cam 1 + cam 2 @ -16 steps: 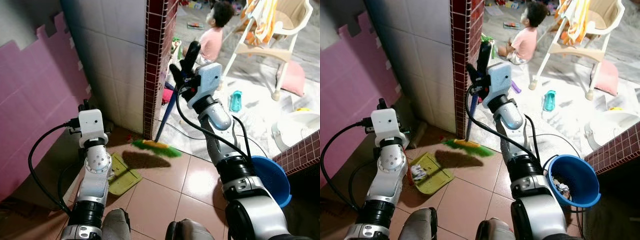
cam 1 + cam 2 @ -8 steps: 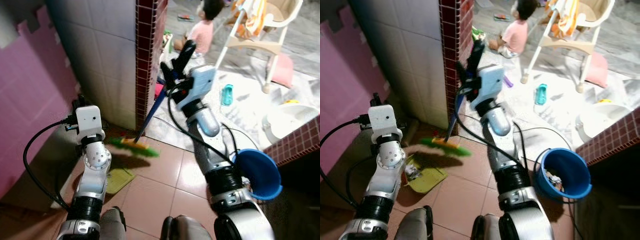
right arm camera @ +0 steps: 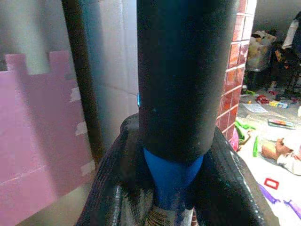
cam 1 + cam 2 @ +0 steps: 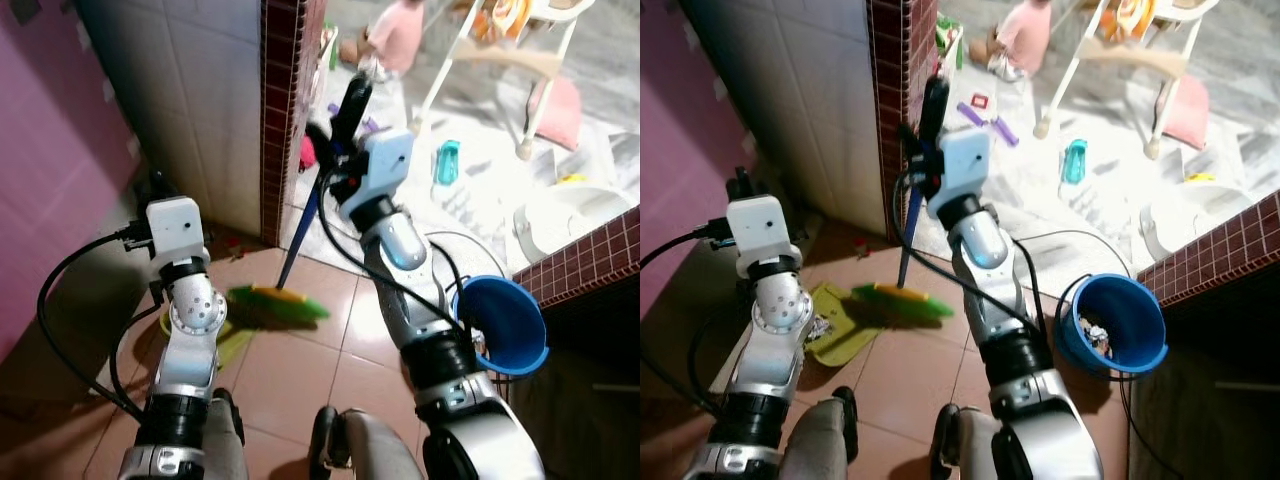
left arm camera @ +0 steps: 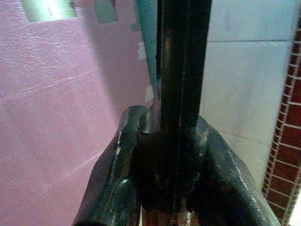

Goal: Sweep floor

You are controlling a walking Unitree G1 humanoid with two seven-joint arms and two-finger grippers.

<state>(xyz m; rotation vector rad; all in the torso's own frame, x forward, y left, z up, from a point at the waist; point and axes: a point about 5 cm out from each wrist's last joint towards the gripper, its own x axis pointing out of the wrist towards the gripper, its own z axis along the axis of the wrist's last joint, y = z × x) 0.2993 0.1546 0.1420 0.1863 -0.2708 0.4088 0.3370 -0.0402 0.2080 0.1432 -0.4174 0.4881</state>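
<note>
Terracotta floor tiles (image 4: pixel 930 385) meet a white tiled wall with a dark red brick corner (image 4: pixel 890 90), and behind it sits a person (image 4: pixel 1020 35) on a pale mat with toys and a high chair (image 4: pixel 1130 55). At the robot's right stands a blue bucket (image 4: pixel 1115 325) with some rubbish inside.

The right gripper (image 4: pixel 335 140) is closed around the blue handle of the broom (image 4: pixel 300 225); the right wrist view shows the handle clamped between the black fingers (image 3: pixel 221 183), near its upper end with a dark grip. The broom slants down to its green and yellow bristle head (image 4: pixel 902 300), which is low over the tiles just beside the yellow-green dustpan (image 4: pixel 835 325). The dustpan lies on the floor and carries some dirt. The left gripper (image 5: pixel 171 155) is closed on a thin dark rod, probably the dustpan's handle.

I judge the broom to be light and the handle stiff, but the bristles are soft and will bend under pressure. A smooth plastic handle may turn in a two-finger grip, so holding it high gives reach but less control; short and gentle strokes toward the dustpan seem safer. The dustpan is light also and may slide if it is pushed.
</note>
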